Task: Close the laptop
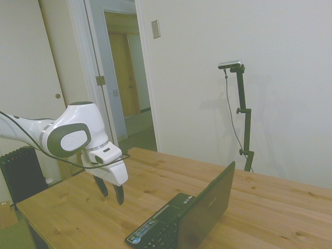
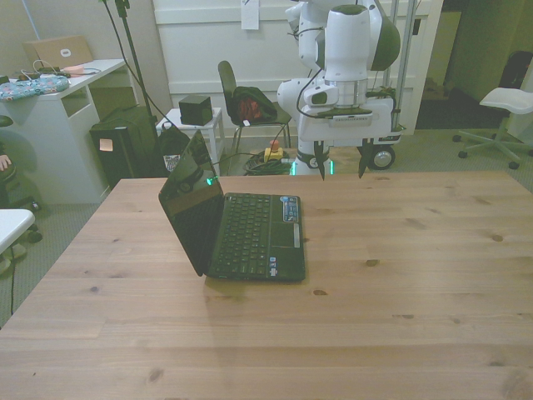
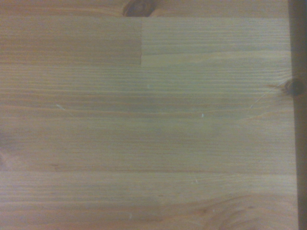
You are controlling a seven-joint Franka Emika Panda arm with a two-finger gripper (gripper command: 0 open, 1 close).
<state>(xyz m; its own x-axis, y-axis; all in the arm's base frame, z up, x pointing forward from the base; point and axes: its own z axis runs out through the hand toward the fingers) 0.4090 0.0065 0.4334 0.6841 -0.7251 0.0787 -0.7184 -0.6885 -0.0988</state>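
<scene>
The laptop (image 2: 237,229) stands open on the wooden desk (image 2: 400,275), on the half toward the front view's left and close to the desk's far edge. Its base lies flat, with the black keyboard (image 2: 250,229) facing up and small coloured stickers (image 2: 289,208) at one corner of the palm rest. Its screen (image 2: 190,204) rises from the side of the base toward the front view's left and leans slightly outward, past upright. In the side view the laptop (image 1: 187,215) sits in from the near edge of the desk (image 1: 280,202), its plain dark lid (image 1: 207,205) turned toward that camera. The gripper (image 2: 341,162) hangs above the desk's far edge, toward the front view's right of the laptop and well apart from it, touching nothing. Its two dark fingers (image 2: 321,160) point straight down and stand wide apart, with nothing between them. The side view shows the same gripper (image 1: 111,192) in the air above the desk, with the white arm (image 1: 72,135) reaching in behind it. The wrist view shows only bare wood grain of the desk (image 3: 144,120), with a dark knot (image 3: 293,87) near one side of it and the desk's edge as a dark strip beside that knot.
</scene>
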